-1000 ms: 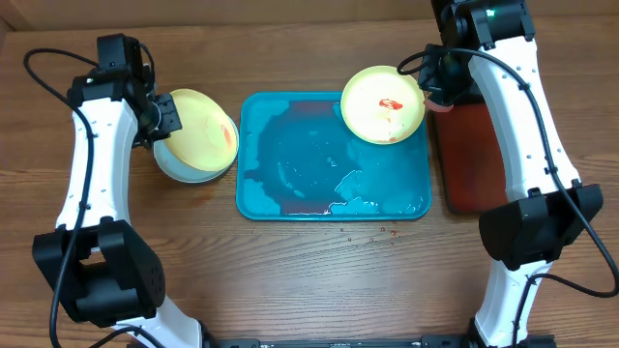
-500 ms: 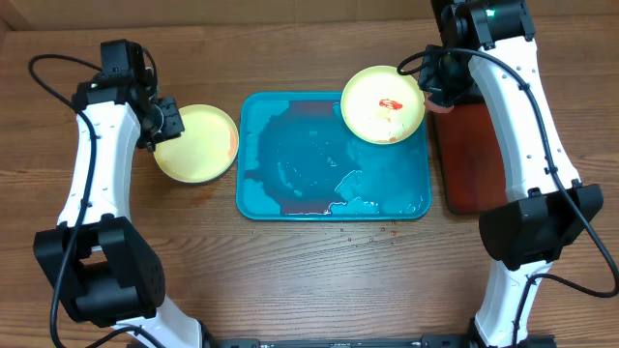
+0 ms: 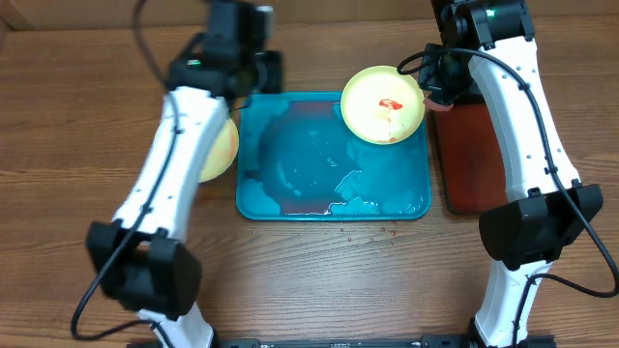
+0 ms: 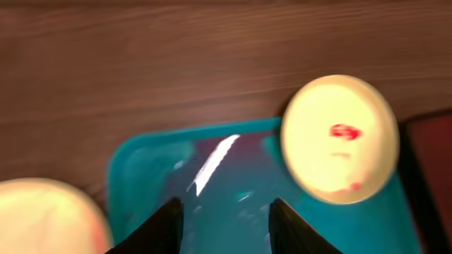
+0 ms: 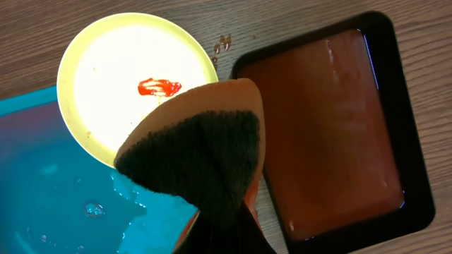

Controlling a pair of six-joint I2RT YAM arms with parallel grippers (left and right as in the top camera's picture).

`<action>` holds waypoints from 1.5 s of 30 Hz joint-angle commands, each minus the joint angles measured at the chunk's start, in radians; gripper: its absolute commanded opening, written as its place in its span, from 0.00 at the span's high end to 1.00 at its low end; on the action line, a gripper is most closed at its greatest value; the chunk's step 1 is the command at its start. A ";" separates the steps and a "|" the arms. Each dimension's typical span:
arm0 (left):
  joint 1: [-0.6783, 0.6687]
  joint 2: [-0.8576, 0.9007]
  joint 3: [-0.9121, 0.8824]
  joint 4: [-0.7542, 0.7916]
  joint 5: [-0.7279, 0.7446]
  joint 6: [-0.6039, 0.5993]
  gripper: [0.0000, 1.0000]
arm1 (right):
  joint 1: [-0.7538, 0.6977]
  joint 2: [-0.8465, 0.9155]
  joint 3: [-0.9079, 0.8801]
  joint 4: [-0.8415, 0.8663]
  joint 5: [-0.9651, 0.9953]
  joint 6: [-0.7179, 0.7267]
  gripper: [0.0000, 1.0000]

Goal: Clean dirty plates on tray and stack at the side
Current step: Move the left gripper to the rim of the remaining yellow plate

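Scrub step. Right fingers [image 5: 222, 238] clamp the sponge [image 5: 194, 152] beside the smeared plate [image 3: 382, 104] on the teal tray [image 3: 290, 184], far-right corner. Left fingers [image 4: 164, 229] are open and empty over the tray. A yellow plate [image 3: 221, 150] sits left of it on the worktop [image 3: 309, 280], half hidden. Next: likely steady the plate, wipe the red smear.

Red-smeared yellow-green plate [image 3: 382, 103] at corner of wet teal tray [image 3: 300, 169]; second plate [image 3: 225, 150] alongside.

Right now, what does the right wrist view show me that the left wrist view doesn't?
Only the right wrist view shows the sponge, in front of the smeared plate, and the whole dark-red tray. Only the left wrist view shows the open, empty left fingers and a second yellow plate beside the teal tray. Both show the smeared plate at the teal tray's corner.
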 commanded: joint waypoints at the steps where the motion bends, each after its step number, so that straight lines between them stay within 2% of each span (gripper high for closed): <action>1: -0.039 0.137 0.066 0.017 0.037 -0.058 0.58 | -0.008 -0.016 0.018 0.002 -0.001 -0.008 0.96; 9: -0.147 0.410 0.220 0.077 0.075 -0.124 0.58 | -0.008 -0.016 0.018 -0.008 -0.001 -0.019 0.96; 18: -0.211 0.537 0.222 0.141 0.051 -0.272 0.59 | -0.008 -0.016 0.018 -0.018 -0.001 -0.019 0.96; 31: -0.208 0.591 0.222 0.140 0.052 -0.322 0.96 | -0.008 -0.016 0.018 -0.017 -0.001 -0.019 0.96; 34: -0.206 0.589 0.226 0.137 0.051 -0.321 0.96 | -0.007 -0.016 0.018 -0.018 -0.001 -0.019 0.96; 38: -0.178 0.566 0.264 0.043 0.032 -0.306 0.96 | -0.007 -0.016 0.018 -0.023 -0.002 -0.019 0.96; 41: -0.140 0.521 0.305 -0.136 -0.019 -0.255 0.96 | -0.007 -0.016 0.018 -0.018 -0.048 -0.022 0.96; 45: -0.090 0.483 0.315 -0.357 -0.077 -0.232 0.96 | 0.001 -0.016 -0.018 0.035 -0.201 -0.061 0.96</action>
